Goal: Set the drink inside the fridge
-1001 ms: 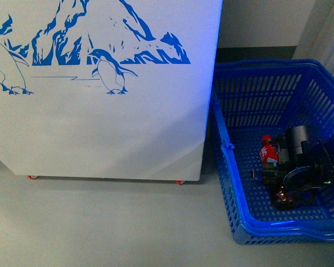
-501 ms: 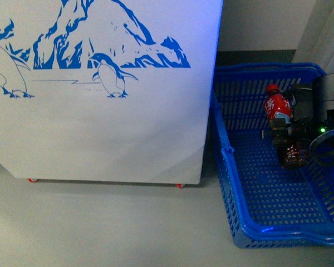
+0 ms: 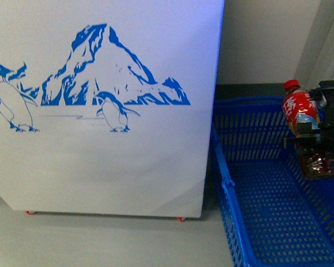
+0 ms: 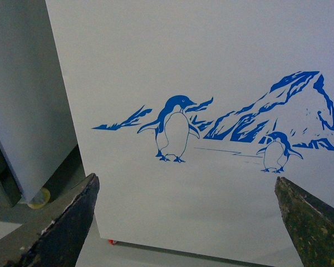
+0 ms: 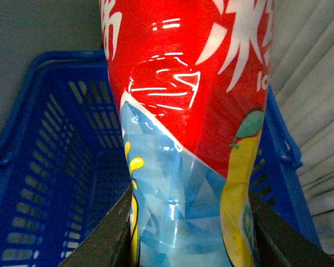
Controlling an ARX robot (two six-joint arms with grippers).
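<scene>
The drink [image 3: 298, 108], a small bottle with a red cap and red label, hangs above the blue basket at the right edge of the front view, tilted slightly. My right gripper [image 3: 312, 142] is shut on the drink's lower body. In the right wrist view the drink [image 5: 189, 128] fills the frame between the two fingers. The fridge [image 3: 106, 105] is the white cooler with the penguin-and-mountain picture, left of the basket. My left gripper [image 4: 189, 222] is open and faces the fridge's front [image 4: 211, 83] with nothing between its fingers. The left arm is out of the front view.
The blue plastic basket [image 3: 225, 178] stands on the floor right against the fridge's right side. A pale curtain [image 3: 328, 39] hangs behind it. Small red wheels [image 3: 180, 218] show under the fridge. Grey floor [image 3: 100, 242] lies in front.
My right gripper has lifted the drink up out of the basket's bottom to above its rim. The front view has shifted, so the fridge picture sits lower in frame.
</scene>
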